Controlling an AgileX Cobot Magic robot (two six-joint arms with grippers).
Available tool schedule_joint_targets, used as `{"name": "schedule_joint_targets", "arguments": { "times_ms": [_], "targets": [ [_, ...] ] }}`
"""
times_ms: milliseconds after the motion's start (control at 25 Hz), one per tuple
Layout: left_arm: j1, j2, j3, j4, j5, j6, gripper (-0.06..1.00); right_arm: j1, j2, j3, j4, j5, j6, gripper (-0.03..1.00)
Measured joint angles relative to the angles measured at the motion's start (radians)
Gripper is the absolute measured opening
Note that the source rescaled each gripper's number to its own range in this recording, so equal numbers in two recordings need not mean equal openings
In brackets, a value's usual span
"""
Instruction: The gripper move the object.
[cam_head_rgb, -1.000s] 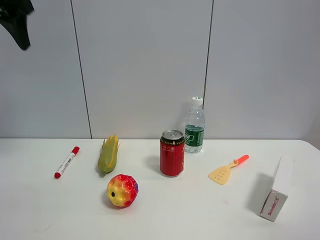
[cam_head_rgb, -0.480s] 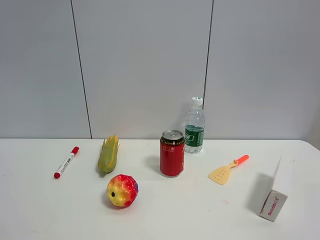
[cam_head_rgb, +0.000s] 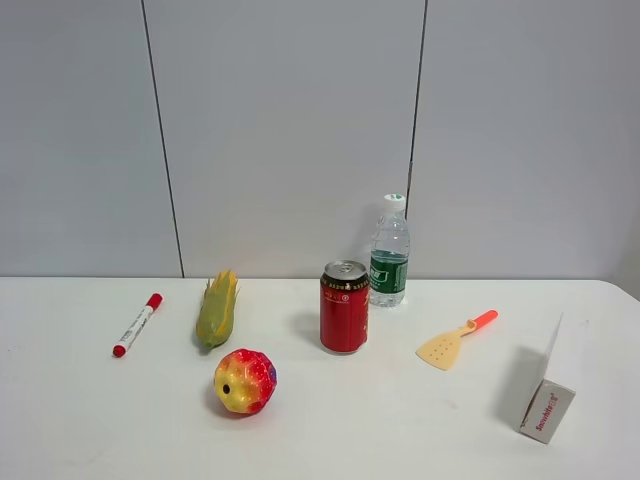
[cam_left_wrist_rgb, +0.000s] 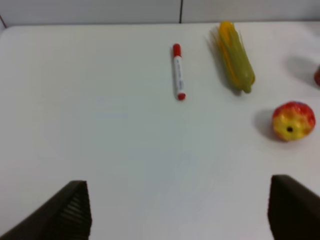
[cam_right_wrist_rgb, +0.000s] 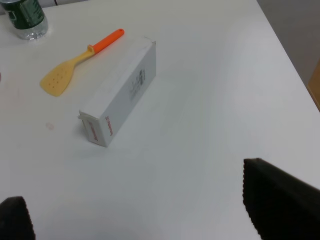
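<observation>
The red-capped marker pen (cam_head_rgb: 137, 325) (cam_left_wrist_rgb: 177, 71) lies flat on the white table (cam_head_rgb: 400, 430), beside the corn cob (cam_head_rgb: 217, 308) (cam_left_wrist_rgb: 234, 56), well apart from the wide-open left gripper (cam_left_wrist_rgb: 177, 212), whose fingers grasp nothing.

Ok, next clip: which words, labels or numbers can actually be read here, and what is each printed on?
Nothing reads with certainty.
White cardboard box: red lettering on its end flap, too blurred to read.
Red drinks can: gold markings, illegible.
Clear plastic bottle: green label with white print, too small.
Slim white marker pen with red cap: barrel print, too small.
Open left gripper and right gripper: no text visible.
</observation>
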Motion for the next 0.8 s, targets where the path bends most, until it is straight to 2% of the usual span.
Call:
{"name": "schedule_joint_targets", "arguments": {
  "times_ms": [240, 520, 800],
  "targets": [
    [0.003, -0.236, 0.193, -0.007, 0.002, -0.003, 0.66, 0.0, 0.0, 0.0, 0.0, 0.0, 0.0, 1.0],
    [0.003, -0.254, 0.312, -0.018, -0.014, -0.008, 0.66, 0.0, 0.0, 0.0, 0.0, 0.0, 0.0, 1.0],
    [0.003, -0.254, 0.319, -0.018, -0.037, -0.004, 0.66, 0.0, 0.0, 0.0, 0.0, 0.0, 0.0, 1.0]
  ]
}}
